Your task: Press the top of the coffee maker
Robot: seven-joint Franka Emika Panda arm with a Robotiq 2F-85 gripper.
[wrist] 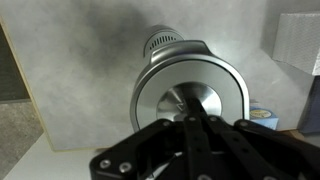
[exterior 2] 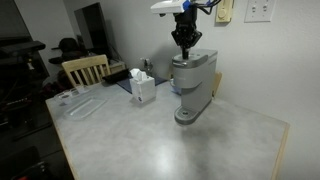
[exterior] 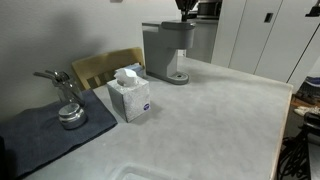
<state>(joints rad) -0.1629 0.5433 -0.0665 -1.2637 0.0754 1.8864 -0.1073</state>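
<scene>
On the table (exterior: 220, 110), the coffee maker (exterior 2: 192, 85) stands at the far side, right of the tissue box (exterior: 130, 95). The gripper (exterior 2: 185, 50) sits right over its silver top, fingers pinched together and empty. That looks like the press step, so next is lifting away from the top. Can't confirm contact: an exterior view crops the gripper and the wrist view blurs the tips.

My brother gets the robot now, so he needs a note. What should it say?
Gripper: shut, holding nothing, right over the coffee maker top.
Things: the coffee maker stands at the counter's back; the tissue box and small metal pot sit apart from it.
Done: arm lined up above the top.
Left: can't tell if it touches, but just lift away.
</scene>
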